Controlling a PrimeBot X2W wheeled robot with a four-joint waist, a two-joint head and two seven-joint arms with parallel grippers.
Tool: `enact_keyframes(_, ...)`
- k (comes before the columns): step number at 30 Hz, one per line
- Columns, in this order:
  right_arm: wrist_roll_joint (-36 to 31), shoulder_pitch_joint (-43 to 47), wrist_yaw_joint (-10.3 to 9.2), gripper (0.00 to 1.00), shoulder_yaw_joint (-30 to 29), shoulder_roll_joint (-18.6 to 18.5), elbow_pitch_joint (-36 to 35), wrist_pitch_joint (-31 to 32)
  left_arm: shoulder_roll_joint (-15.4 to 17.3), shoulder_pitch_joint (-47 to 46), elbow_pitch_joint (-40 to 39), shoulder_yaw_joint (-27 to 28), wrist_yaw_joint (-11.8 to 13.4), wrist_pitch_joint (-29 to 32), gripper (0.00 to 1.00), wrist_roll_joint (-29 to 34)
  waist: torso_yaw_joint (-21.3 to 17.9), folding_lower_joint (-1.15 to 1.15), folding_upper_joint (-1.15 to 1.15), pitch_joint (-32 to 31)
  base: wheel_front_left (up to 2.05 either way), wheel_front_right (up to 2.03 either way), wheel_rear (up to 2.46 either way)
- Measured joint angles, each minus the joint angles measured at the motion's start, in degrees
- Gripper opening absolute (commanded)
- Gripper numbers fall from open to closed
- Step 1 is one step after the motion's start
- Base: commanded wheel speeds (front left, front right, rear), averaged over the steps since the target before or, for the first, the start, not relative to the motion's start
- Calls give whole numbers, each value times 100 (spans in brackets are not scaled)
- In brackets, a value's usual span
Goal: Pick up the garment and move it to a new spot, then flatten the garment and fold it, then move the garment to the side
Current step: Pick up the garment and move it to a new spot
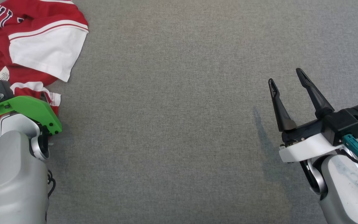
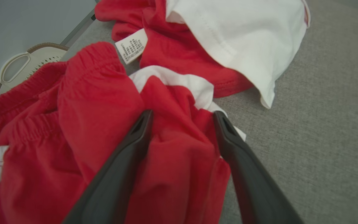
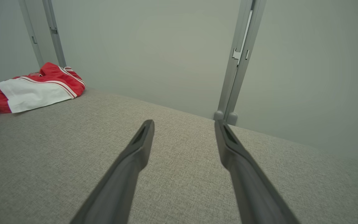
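Observation:
The garment [image 1: 42,53], a crumpled red and white piece with dark lettering and a white care label, lies bunched at the table's far left. In the left wrist view my left gripper [image 2: 182,114] stands open, its two dark fingers on either side of a raised red fold of the garment [image 2: 98,102]. From the head view those fingers are hidden under the arm's green wrist plate [image 1: 26,109]. My right gripper [image 1: 285,76] hangs open over bare cloth at the right, holding nothing. In the right wrist view it [image 3: 184,123] points across the table, with the garment [image 3: 36,88] far off at the left.
The table [image 1: 179,124] is covered in grey woven fabric. A white perforated basket with a handle [image 2: 26,62] sits beyond the table's left edge. Grey frame posts [image 3: 238,62] and a plain wall stand behind the far edge.

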Motion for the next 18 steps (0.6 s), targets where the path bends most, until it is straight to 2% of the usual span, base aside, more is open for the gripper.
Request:
enact_keyframes(11, 1, -73, 48, 100, 10, -7, -26, 15, 11, -288, 563, 401, 16, -78, 100, 423, -55, 0, 0, 163, 0, 0, 0)
enact_keyframes(12, 1, -73, 48, 100, 12, -7, -26, 15, 9, -307, 591, 424, 16, -88, 87, 443, -55, 0, 0, 168, 0, 0, 0)
enact_keyframes(13, 1, -73, 48, 100, 12, -7, -26, 15, 9, -307, 591, 424, 16, -88, 25, 443, -55, 0, 0, 168, 0, 0, 0)
enact_keyframes(14, 1, -73, 48, 100, 12, -7, -25, 15, 7, -323, 612, 450, 16, -126, 0, 464, -55, 0, 0, 170, 0, 0, 0)
enact_keyframes(18, 3, -74, 48, 100, -4, -5, -1, 15, -20, -372, 743, 504, 16, -257, 0, 536, -41, 0, 0, 157, 0, 0, 0)
